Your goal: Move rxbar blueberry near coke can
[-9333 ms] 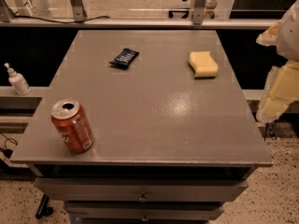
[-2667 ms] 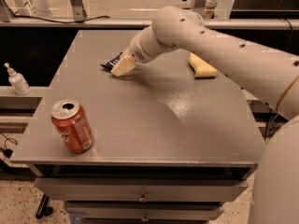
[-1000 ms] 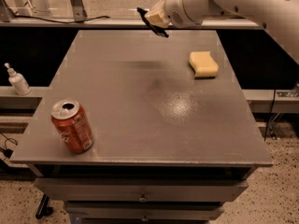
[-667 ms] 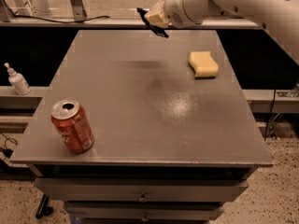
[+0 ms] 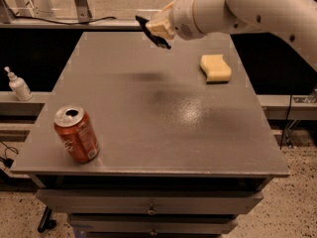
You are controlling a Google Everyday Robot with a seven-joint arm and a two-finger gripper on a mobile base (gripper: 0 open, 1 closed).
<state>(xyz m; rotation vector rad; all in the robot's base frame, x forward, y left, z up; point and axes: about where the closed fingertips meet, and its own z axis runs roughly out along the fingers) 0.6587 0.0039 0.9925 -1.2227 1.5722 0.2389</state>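
Lab, grey drawer bench [image 5: 148, 138], metal frames [image 5: 80, 2], claw [image 5: 154, 29] above far edge

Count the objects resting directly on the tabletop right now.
2: the coke can front-left, the yellow sponge back-right. The gripper holds the rxbar blueberry above the table, far side.

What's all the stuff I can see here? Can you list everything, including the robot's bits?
rxbar blueberry: one, dark navy, held in the air over the table's far side.
coke can: one, red-orange with silver top, upright at the table's near left corner.
sponge: one, yellow, on the table's far right.
pump bottle: one, white, on a ledge left of the table.
table: one, grey, with drawers below.
arm: one, white, reaching in from the upper right.
gripper: one, pale, shut on the bar.
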